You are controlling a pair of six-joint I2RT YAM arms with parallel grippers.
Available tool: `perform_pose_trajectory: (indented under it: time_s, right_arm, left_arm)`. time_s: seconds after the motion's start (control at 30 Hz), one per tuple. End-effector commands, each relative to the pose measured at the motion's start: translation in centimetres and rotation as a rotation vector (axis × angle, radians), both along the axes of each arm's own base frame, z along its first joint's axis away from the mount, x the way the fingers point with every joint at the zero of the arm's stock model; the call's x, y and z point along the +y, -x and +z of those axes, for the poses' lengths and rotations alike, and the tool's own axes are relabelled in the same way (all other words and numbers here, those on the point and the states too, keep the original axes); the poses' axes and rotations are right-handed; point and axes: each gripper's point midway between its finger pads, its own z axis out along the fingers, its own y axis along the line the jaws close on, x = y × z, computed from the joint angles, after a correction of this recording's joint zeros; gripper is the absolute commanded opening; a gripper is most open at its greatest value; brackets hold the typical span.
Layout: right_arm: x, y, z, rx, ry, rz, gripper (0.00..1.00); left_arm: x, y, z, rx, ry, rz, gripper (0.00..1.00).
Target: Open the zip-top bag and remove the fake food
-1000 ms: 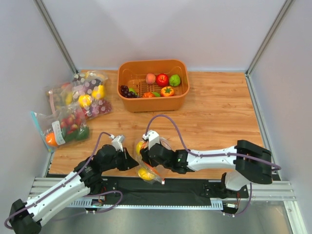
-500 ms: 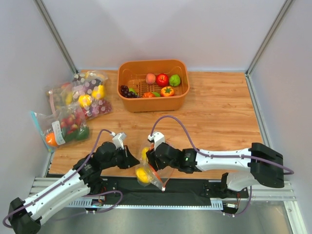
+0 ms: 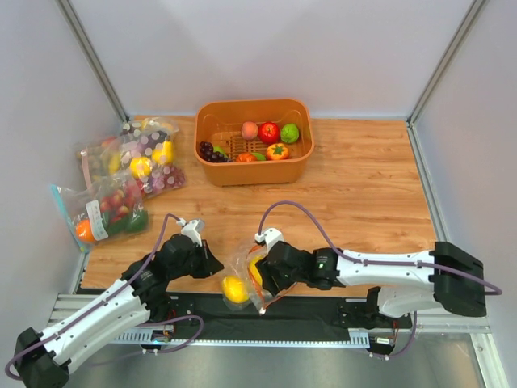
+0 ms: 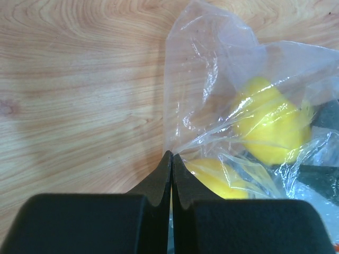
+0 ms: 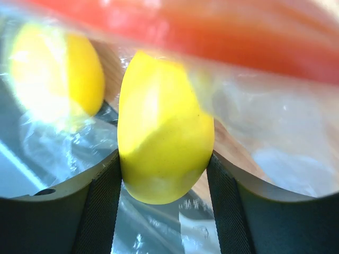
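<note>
The zip-top bag (image 3: pixel 241 273) lies crumpled at the table's near edge between my two grippers. My left gripper (image 3: pixel 213 267) is shut on a corner of its clear plastic (image 4: pixel 190 79); its jaws meet at the film in the left wrist view (image 4: pixel 171 156). Two yellow lemon-like fruits (image 4: pixel 271 127) show through the plastic there. My right gripper (image 3: pixel 260 273) reaches into the bag and is shut on a yellow lemon (image 5: pixel 164 140), one finger (image 5: pixel 100 206) on each side. A second yellow fruit (image 5: pixel 55 71) lies behind, and the orange-red zip strip (image 5: pixel 222 37) crosses the top. Two yellow fruits show in the top view.
An orange basket (image 3: pixel 300 164) at the back holds a peach, red apple, green fruit and grapes. Other filled bags (image 3: pixel 141 158) lie at the far left, with a blue-zipped bag (image 3: pixel 101 214) nearer. The black rail (image 3: pixel 266 319) runs just under the bag.
The right arm has drawn back to the right and nearer the front edge with the lemon in its jaws. The bag has shifted and flattened. The left gripper keeps its pinch.
</note>
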Motion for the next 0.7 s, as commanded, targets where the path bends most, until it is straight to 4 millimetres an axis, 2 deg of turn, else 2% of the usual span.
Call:
perform_pose_trajectory:
  time_s: [0.0,0.2,0.3,0.43,0.67]
  right_arm:
    - [-0.1,0.2,2.5,-0.006,-0.061,-0.006,0.36]
    - [0.2,-0.1,8.2,-0.041,-0.261,-0.052,0.34]
    - [-0.1,-0.2,10.2,-0.052,-0.331,-0.079,0.34]
    - [-0.8,-0.7,11.8,-0.076,-0.398,-0.130,0.34]
    - [-1.8,-1.6,12.8,-0.112,-0.492,-0.214,0.33]
  left_arm:
    - [-0.3,-0.5,0.5,-0.017,0.004,-0.004,0.00]
    - [-0.8,-0.1,-0.4,0.014,0.023,-0.017,0.00]
    - [-0.9,-0.1,-0.6,0.015,0.031,-0.018,0.00]
    - [-0.9,0.0,-0.7,0.019,0.033,-0.016,0.00]
    - [-1.0,0.0,-0.8,0.024,0.044,-0.015,0.00]
